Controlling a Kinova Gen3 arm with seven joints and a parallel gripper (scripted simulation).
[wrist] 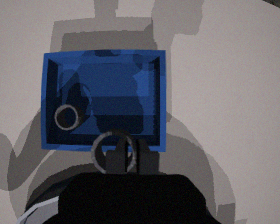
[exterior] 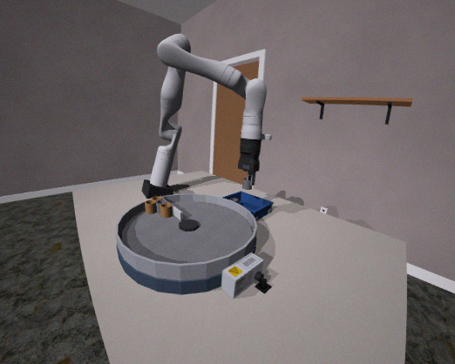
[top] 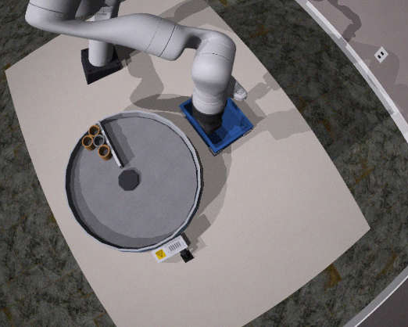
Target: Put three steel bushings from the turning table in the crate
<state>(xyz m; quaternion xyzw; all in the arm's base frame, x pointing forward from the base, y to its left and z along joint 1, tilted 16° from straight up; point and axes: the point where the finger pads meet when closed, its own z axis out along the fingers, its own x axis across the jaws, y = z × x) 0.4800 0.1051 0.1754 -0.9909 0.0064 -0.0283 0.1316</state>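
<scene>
We see grey-mauve walls (exterior: 72,87) meeting at corner behind bench far edge. Brown door (exterior: 229,131) in white frame beyond bench far corner. Wooden shelf (exterior: 356,101) on two black brackets, high on right wall. White skirting (exterior: 430,276) along wall foot. Floor (exterior: 24,270) dark mottled stone. Beige bench (exterior: 334,283) with soft shadows near far edge. Wall socket (top: 381,54) low beyond bench right edge.

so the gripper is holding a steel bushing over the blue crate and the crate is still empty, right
Not quite. The gripper does hold a steel bushing over the blue crate, but the crate is not empty: the wrist view shows one steel bushing already lying inside it, near one corner.
</scene>
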